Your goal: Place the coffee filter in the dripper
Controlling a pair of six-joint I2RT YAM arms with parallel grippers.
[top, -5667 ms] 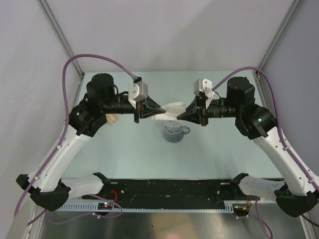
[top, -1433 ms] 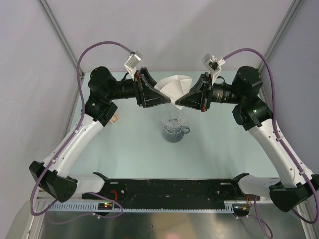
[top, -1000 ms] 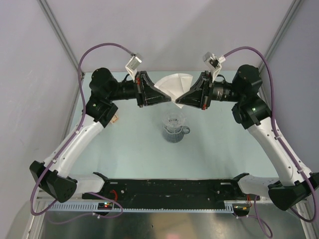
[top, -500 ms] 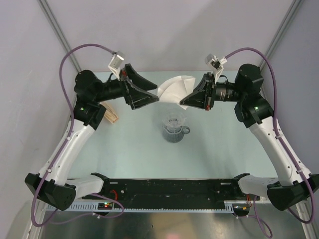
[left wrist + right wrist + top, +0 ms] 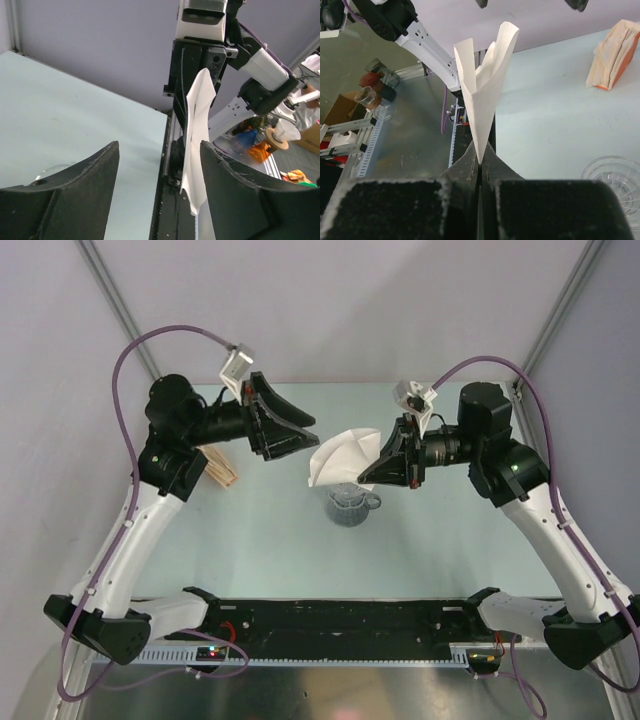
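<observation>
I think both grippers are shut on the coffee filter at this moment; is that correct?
Not quite. Only the right gripper is shut on the coffee filter, pinching its pointed end. The left gripper is open and apart from the paper, as the left wrist view shows.

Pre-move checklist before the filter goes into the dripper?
1. Grip: right gripper shut on the tip of the filter: ok.
2. Other arm: left gripper open, not touching the filter: ok.
3. Shape: filter only partly open, not yet spread into a cone: not ok.
4. Target: dripper upright on the table: ok.
5. Alignment: filter over dripper: cannot tell. They overlap in the top view, but the height gap is unclear.
</observation>
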